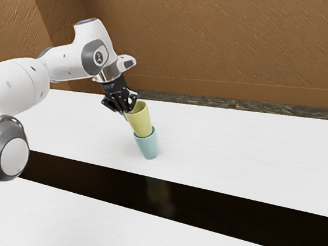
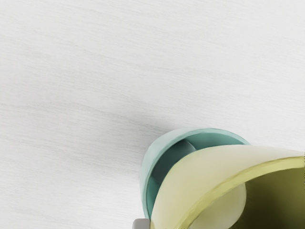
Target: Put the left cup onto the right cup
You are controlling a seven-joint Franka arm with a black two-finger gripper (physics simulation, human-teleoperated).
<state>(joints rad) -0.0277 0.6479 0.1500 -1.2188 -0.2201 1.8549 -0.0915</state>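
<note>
A pale yellow cup (image 1: 140,121) stands with its base inside a teal cup (image 1: 147,144) on the white table (image 1: 242,144); it leans a little toward the arm. My black gripper (image 1: 122,105) is at the yellow cup's rim on the exterior view's left side, with its fingers around the rim wall. In the wrist view the yellow cup (image 2: 224,181) looms large just under my hand, and the teal cup's rim (image 2: 164,148) shows behind it.
A wide black gap (image 1: 178,201) crosses the table in front of the cups. A brown wall (image 1: 230,28) rises behind the table, with a dark strip along its base.
</note>
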